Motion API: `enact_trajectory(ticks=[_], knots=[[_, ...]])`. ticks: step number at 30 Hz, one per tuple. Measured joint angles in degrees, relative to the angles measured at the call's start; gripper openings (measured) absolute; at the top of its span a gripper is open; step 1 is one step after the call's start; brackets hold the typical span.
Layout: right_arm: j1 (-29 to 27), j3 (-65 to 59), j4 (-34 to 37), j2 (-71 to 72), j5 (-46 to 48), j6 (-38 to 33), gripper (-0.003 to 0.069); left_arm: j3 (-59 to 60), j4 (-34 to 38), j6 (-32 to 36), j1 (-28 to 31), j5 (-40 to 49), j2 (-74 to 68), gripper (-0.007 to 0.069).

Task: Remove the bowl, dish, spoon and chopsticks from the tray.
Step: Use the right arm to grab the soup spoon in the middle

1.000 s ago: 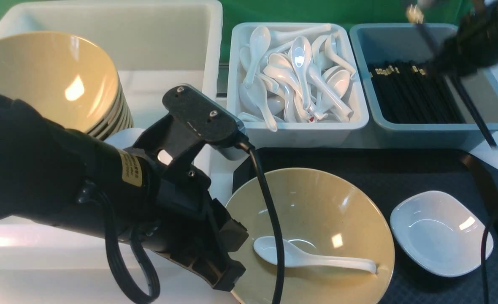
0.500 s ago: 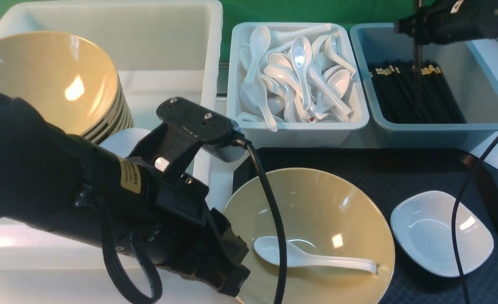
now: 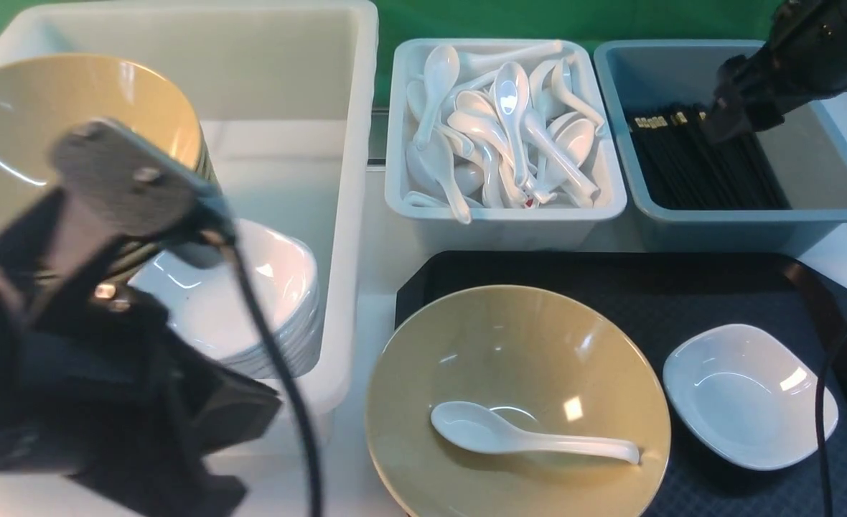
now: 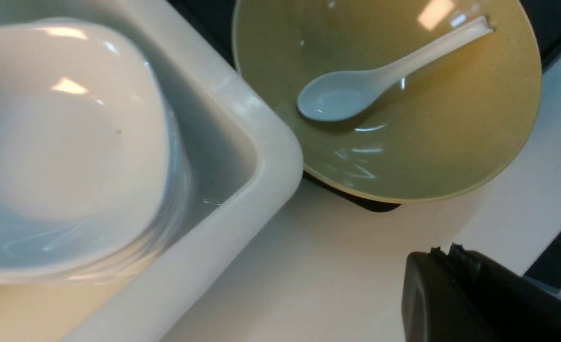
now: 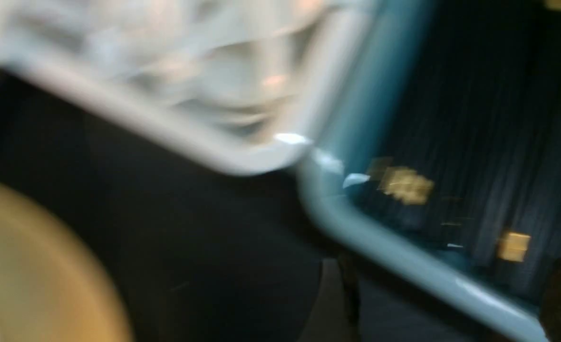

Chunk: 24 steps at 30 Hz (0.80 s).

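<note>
Yellow bowl [image 3: 538, 345] holding spoon [image 3: 495, 431], white dish [image 3: 750, 395] at its three o'clock on black tray [image 3: 610, 269], left gripper [image 4: 444, 254] closed, right gripper [image 5: 447, 289] open.

Cannot see the near rim of the bowl [image 3: 409, 373], cut off in the front view, nor the tray's [image 3: 725, 287] near side, likewise cut off, nor the part under the bowl. Cannot follow the left arm [image 3: 50, 388] past the left edge; see only a blur of its camera mount [image 3: 122, 179], covering parts of the stacked bowls [image 3: 143, 86] and stacked dishes [image 3: 287, 287]. Lose the right arm [image 3: 840, 50] at the far right corner, and some black chopsticks [image 3: 696, 172] behind the right gripper [image 3: 728, 104]. Find only smears of spoons [image 5: 233, 71] in the right wrist view. Cannot tell which chopsticks came off the tray.
</note>
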State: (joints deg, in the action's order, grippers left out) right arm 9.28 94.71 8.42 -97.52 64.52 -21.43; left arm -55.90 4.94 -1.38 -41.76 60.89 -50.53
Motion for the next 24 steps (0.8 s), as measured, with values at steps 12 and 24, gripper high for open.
enact_trajectory(ticks=[12, 24], knots=[[23.9, -12.3, 3.6, 4.3, 4.9, -14.5, 0.0529, 9.1, -1.2, -2.4, 0.0, -0.3, 8.7, -0.0011], [32.3, -14.6, -2.5, -12.6, 3.2, -15.3, 0.0529, 13.9, 4.8, -1.5, 0.0, -3.2, 9.1, -0.0011]])
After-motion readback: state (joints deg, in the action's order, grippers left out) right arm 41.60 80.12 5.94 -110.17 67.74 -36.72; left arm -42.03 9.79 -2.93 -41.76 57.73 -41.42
